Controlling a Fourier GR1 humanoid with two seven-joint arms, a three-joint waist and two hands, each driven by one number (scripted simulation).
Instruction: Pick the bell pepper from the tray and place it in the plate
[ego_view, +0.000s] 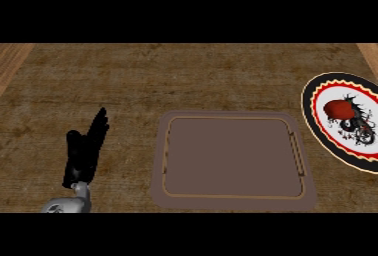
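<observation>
A red bell pepper (338, 108) lies on the white middle of a round plate (316, 124) at the right edge of the head view. The plate has a black, yellow and red rim and a dark pattern beside the pepper. In the middle of the counter sits the brown square tray (232, 157) with nothing in it. My left hand (85, 150) rests at the lower left, open with fingers straight and pointing up, well apart from the tray. No right hand shows in this view.
The wooden counter (184, 75) stretches behind and to the left of the tray. Paler wood strips show at the far upper corners. The plate is cut off by the view's right edge.
</observation>
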